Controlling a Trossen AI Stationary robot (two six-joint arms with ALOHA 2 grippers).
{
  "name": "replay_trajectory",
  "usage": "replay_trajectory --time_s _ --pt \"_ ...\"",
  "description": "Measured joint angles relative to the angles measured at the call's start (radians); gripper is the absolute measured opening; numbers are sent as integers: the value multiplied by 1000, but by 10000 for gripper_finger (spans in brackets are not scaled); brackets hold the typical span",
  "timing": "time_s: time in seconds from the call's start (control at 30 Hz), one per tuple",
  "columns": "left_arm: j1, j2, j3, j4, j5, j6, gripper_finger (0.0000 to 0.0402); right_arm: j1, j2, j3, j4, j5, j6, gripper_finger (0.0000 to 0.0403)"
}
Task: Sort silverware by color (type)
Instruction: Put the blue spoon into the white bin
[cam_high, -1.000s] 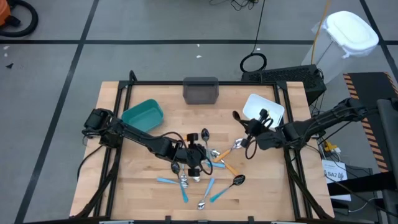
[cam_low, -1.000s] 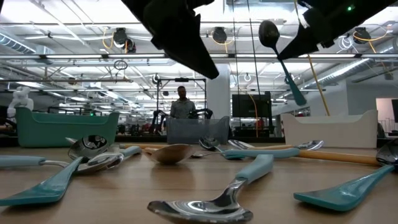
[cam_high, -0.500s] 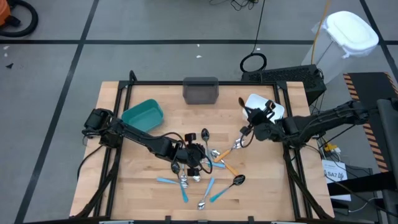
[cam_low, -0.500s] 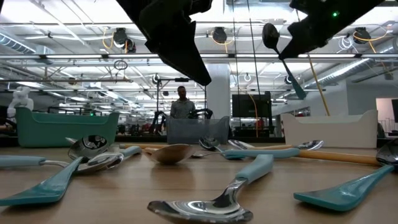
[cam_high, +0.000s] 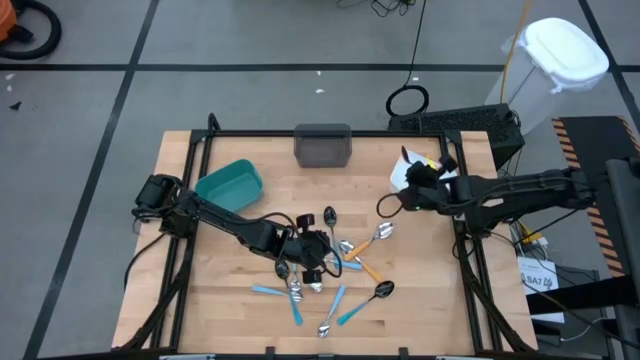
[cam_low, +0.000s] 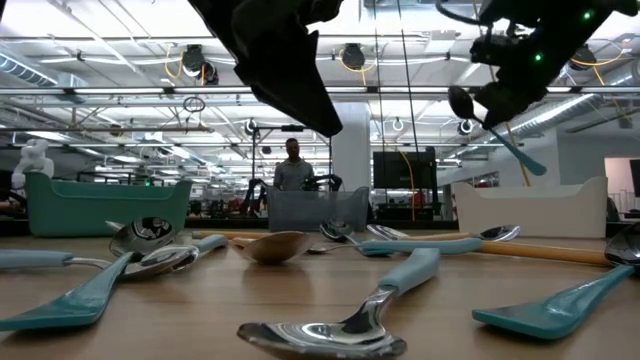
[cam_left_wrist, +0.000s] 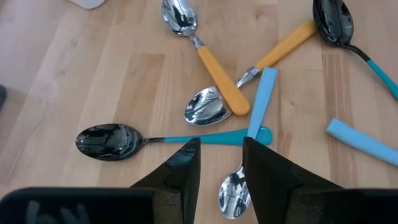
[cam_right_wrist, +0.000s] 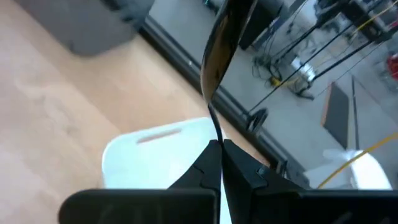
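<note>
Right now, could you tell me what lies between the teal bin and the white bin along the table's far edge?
In the high view, the grey bin sits between the teal bin and the white bin; otherwise bare wood.

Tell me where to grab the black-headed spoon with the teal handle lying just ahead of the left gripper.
Grip the black-headed spoon on its thin teal handle, coming straight down from above. It lies flat on the table, and mid-handle has a silver spoon's bowl close on one side. Avoid the far tip, where a light blue handle crosses it. The left gripper hovers open nearby.

Grey floor (cam_high: 250, 40) with dark lines surrounds the table; ceiling lights (cam_low: 195, 60) glow
</note>
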Motion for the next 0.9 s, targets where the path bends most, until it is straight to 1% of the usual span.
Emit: replay_trajectory --time_s 0.37,0.73,0.9 --pt "0 0 0 7 1 0 120 -9 113 0 -120 -13 106 0" --pt "0 0 0 11 2 0 120 -7 239 0 -143 -14 203 0" --pt "0 1 0 27 2 -9 120 -8 276 0 -157 -15 185 0"
